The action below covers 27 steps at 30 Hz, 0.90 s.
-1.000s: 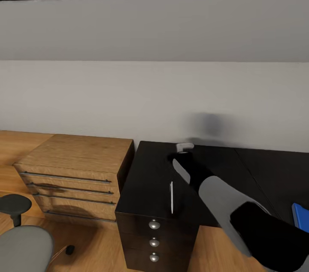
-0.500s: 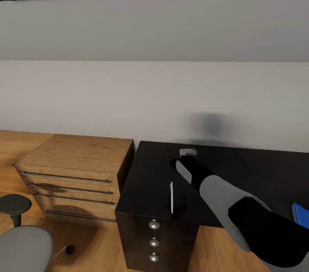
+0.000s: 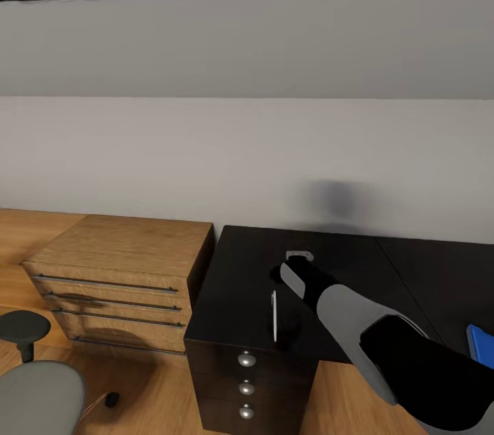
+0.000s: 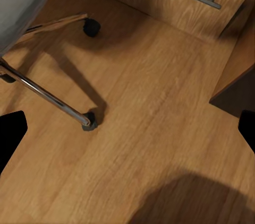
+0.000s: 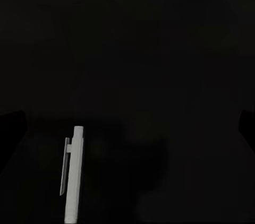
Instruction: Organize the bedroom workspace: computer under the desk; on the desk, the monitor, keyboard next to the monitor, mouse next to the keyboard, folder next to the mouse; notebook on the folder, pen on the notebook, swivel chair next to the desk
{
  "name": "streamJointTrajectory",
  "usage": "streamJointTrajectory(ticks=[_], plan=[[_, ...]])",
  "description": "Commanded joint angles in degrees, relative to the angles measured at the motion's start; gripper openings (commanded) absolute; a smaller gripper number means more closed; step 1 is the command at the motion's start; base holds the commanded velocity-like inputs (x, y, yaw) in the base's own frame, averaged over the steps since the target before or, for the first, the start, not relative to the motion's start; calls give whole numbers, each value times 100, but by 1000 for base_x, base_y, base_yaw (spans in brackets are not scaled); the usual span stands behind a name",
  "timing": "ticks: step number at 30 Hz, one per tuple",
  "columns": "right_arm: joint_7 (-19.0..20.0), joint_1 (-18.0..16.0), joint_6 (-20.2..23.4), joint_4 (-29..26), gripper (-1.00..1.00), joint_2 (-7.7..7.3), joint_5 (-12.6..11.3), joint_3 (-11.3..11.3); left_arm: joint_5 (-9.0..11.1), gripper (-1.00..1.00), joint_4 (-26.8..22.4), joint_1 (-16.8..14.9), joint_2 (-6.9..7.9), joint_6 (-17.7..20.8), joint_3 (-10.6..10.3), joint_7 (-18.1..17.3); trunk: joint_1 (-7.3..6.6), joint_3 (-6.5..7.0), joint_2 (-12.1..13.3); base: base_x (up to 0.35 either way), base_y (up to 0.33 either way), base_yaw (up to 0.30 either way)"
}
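At the far left of the head view, the grey-upholstered swivel chair with a black padded armrest is seen standing on the wood-plank floor, one of its black castors resting just beside the light-wood chest of drawers with long metal handles. In the left wrist view, the chair's chrome legs and castors are seen over the same floor, and the two dark fingertips of the left gripper are seen at opposite edges of the picture, set wide apart with nothing between them. Next to the chest, the glossy black desk is placed against the pale wall, its dark drawer unit fitted with round silver knobs. The thin white pen is laid on the desk top near its front edge, above the drawers. The right arm, grey and black, is stretched over the desk just to the right of the pen. In the right wrist view the pen is shown lying on the black surface, and the dark fingertips of the right gripper are made out faintly at either edge, spread wide and apart from the pen. At the far right, a corner of the bright-blue flat folder is seen on the desk.
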Motion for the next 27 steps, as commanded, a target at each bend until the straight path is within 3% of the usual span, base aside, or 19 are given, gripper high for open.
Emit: streamJointTrajectory(ticks=[1,19,27], plan=[[-36,-3,50,-5,100,0,-46,42,59,100,-5,1,-1,-10,6,-38,0,-5,-3,0,0,0],[-54,0,421,12,100,0,-55,43,68,100,-4,0,-1,-42,6,-14,0,-5,-3,0,0,0],[-54,0,916,21,100,0,-92,43,68,100,-4,1,-1,-42,13,-6,0,-5,-3,0,0,0]])
